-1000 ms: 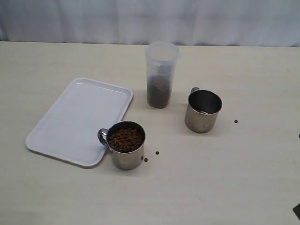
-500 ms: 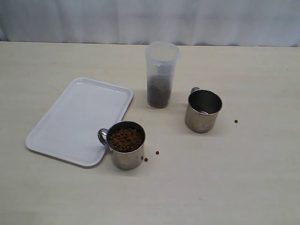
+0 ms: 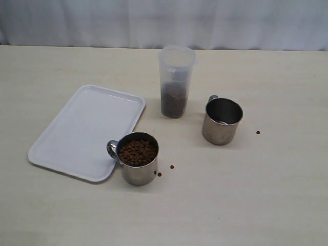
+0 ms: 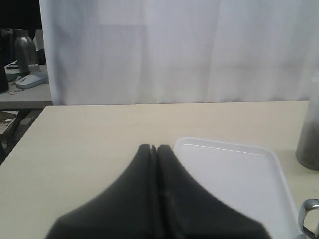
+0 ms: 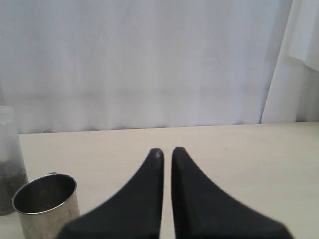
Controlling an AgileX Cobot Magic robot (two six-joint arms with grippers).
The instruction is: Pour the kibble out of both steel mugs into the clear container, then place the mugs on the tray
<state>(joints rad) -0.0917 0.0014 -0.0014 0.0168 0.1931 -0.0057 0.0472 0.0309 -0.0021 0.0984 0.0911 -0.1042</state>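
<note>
The right mug point(image 3: 221, 122) stands empty beside the clear container point(image 3: 176, 82), which is part filled. The near mug point(image 3: 137, 164), at the tray's point(image 3: 77, 128) near right corner, holds kibble point(image 3: 137, 152), so one pour likely remains. The left gripper point(image 4: 153, 148) and right gripper point(image 5: 164, 152) are closed and hold nothing. Stray pellets point(image 3: 171, 167) dot the pale worktop point(image 3: 266, 195), and a white curtain point(image 3: 102, 20) hangs behind.

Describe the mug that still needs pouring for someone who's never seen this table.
Find the white tray on the left of the exterior view. The steel mug stands by its lower right corner. Unlike the other mug beside the clear container, it is full of brown kibble.
</note>
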